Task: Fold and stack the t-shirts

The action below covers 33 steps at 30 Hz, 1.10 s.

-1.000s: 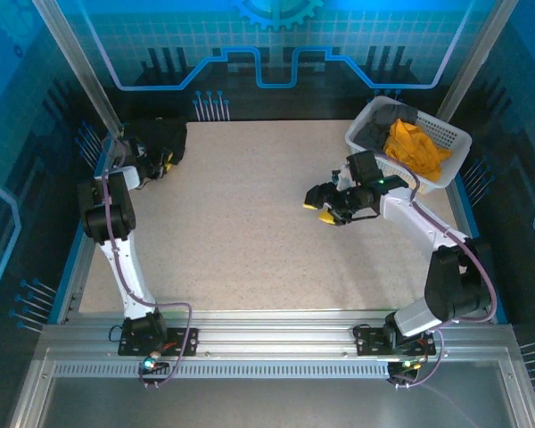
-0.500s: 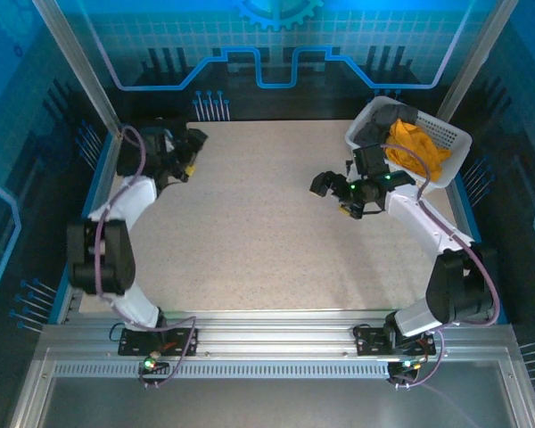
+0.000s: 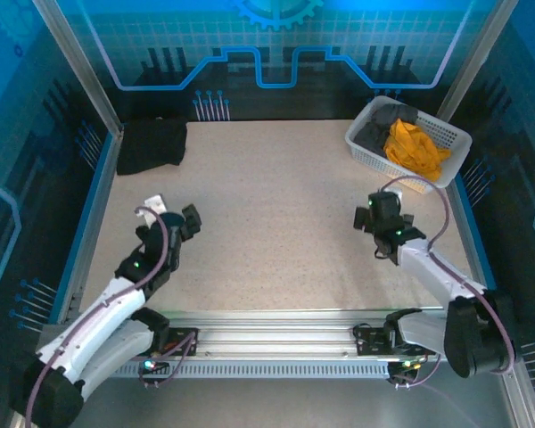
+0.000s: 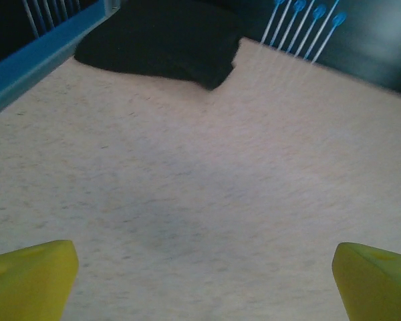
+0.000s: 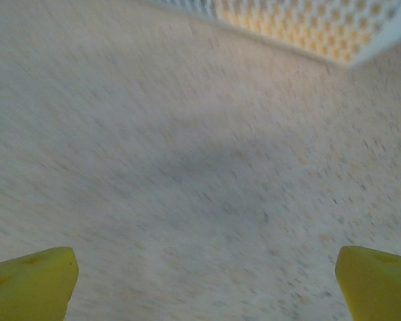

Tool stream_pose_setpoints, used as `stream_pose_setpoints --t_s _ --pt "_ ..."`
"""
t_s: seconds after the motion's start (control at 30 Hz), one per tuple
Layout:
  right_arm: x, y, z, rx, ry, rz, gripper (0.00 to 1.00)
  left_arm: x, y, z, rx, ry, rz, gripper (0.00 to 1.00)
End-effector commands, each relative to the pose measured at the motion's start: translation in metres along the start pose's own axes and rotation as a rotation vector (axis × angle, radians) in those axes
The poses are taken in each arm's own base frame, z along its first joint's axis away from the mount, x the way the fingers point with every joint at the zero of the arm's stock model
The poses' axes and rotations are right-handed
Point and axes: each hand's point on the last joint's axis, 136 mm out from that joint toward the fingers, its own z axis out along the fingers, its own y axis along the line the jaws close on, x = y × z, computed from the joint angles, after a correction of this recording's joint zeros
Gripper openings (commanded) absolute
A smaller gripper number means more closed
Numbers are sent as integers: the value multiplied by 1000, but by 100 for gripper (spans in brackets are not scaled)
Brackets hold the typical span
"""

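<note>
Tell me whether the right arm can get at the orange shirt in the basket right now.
Probably yes. The right gripper is open and empty, bare table lies between it and the basket, and the orange shirt lies uncovered on top.

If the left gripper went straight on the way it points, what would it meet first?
The open left gripper faces the bare table at a downward tilt, so it would probably meet the table first. Farther along, its line nears the right corner of the black t-shirt, though depth is unclear.
</note>
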Motion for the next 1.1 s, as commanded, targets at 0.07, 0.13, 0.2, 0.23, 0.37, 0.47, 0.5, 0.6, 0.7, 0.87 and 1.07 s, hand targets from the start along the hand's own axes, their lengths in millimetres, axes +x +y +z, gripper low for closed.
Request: stream_pose_setpoints --t_s 0.07,0.13,0.2,0.23,0.37,0.47,0.5,0.6,0.7,0.87,1.07 --pt "-27 1 23 24 -133 -100 100 11 29 46 -61 -1 123 99" --pt "-41 11 28 -34 -200 -88 100 10 22 66 -23 -13 123 99" --pt "-59 19 34 -87 -269 -64 100 4 15 85 3 -48 119 99" --pt "-68 21 38 -103 -293 -56 100 -1 14 96 9 -63 100 99" --pt "-71 25 59 -142 -265 -61 100 -11 1 129 59 -88 147 99" --pt "-67 30 52 -191 -314 -73 100 0 -12 133 137 -77 179 99" --pt "-65 30 48 -202 -342 -70 100 5 -12 129 154 -97 179 99" --pt "-57 32 40 -253 -419 -66 100 7 0 109 175 -249 136 99" --pt "-55 32 45 -241 -405 -60 100 7 -2 116 168 -220 144 99" --pt "-57 34 46 -232 -414 -71 100 9 -12 130 176 -123 175 99" --pt "-56 34 46 -227 -413 -77 100 9 -11 129 171 -134 177 99"
